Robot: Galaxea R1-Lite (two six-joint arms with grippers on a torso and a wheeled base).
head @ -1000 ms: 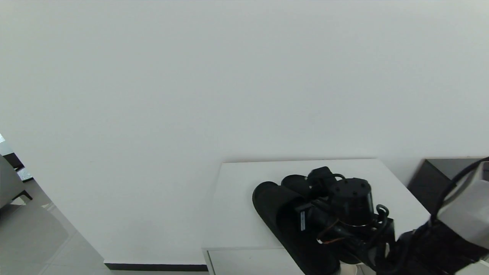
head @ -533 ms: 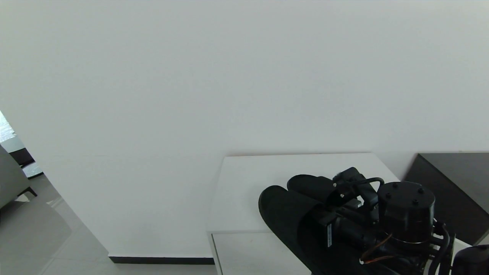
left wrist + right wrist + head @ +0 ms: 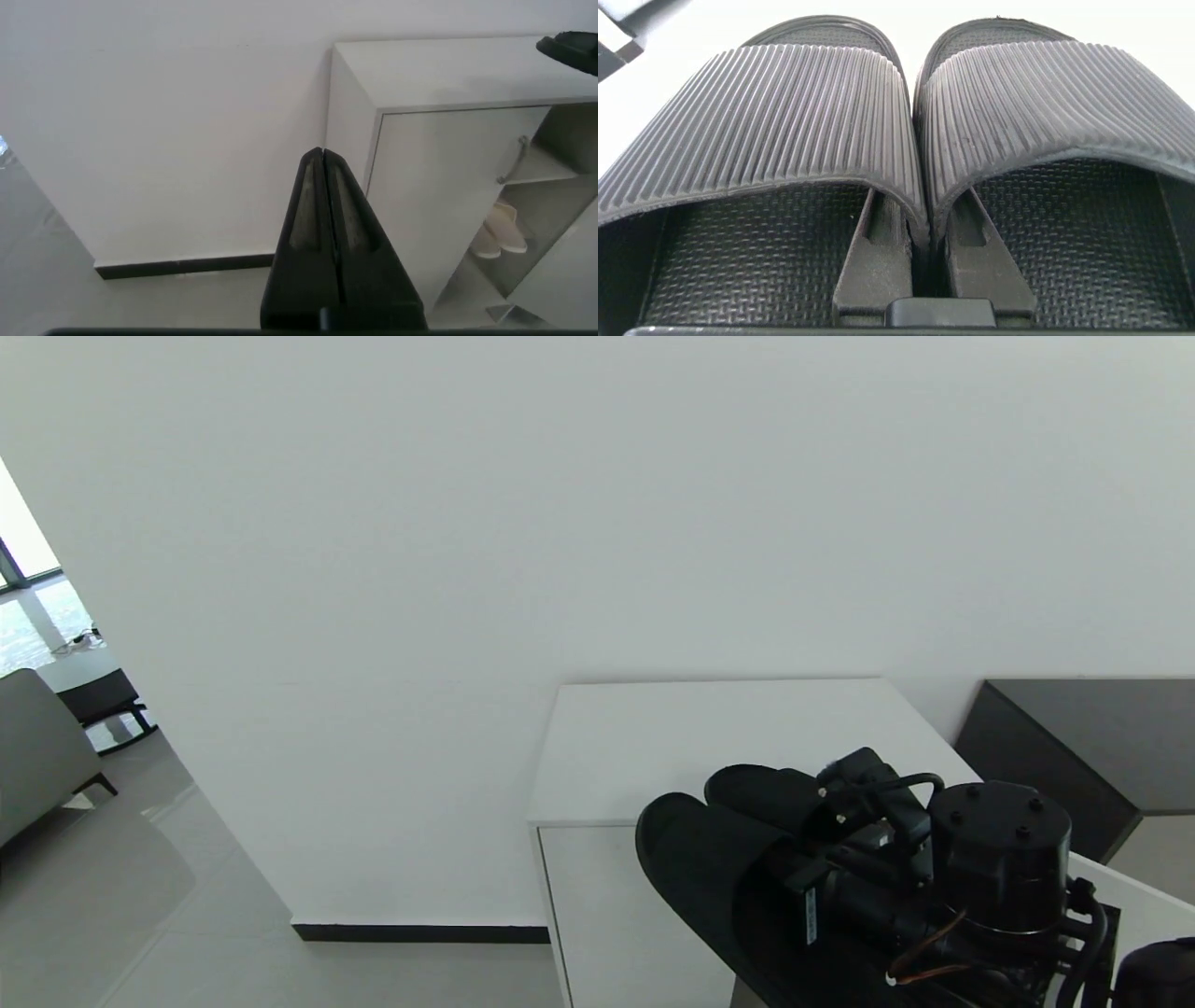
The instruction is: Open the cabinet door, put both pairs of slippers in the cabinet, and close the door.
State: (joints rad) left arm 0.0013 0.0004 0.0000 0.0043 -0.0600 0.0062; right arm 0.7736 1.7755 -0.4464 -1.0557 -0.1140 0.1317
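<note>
**Black slippers held at the cabinet, compartment open**

Head view: right pincer [image 3: 784,873] clenched on the pair of black slippers [image 3: 709,859]. The pair is carried side by side above the front edge of the white cabinet [image 3: 709,737], toes pointing away from the arm.
Left wrist view: left pincer [image 3: 323,159] clenched on nothing, off the cabinet's left side. A door panel [image 3: 448,187] with its handle [image 3: 512,161] stands beside the open compartment. Light slippers [image 3: 498,233] sit on a shelf inside.
Right wrist view: the fingers [image 3: 873,257] pinch the inner walls of both black slippers together under the ribbed straps.
Judgement: the open shelves lie below the held pair, under the cabinet top. The right arm is nearer, so the pair must come down before going in toe-first.
</note>
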